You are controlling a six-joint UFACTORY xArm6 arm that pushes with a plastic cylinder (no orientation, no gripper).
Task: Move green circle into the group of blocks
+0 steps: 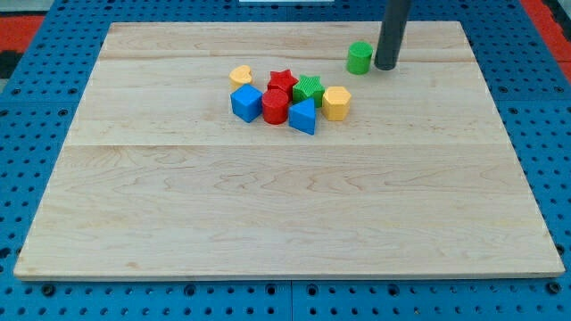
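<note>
Because my tip point(385, 67) is sitting just right of the green circle point(359, 58) | leftward push toward the group is lining up | no claw showing.

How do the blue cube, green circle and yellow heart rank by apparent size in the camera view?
1. blue cube, clearly largest.
2. green circle and yellow heart: these look alike, and the circle sits farther toward the view's top, so ranking them is unsure.

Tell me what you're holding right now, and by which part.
Nothing is held; I have no fingers, only a rod. My tip rests on the board just to the view's right of the green circle, close beside it.
</note>
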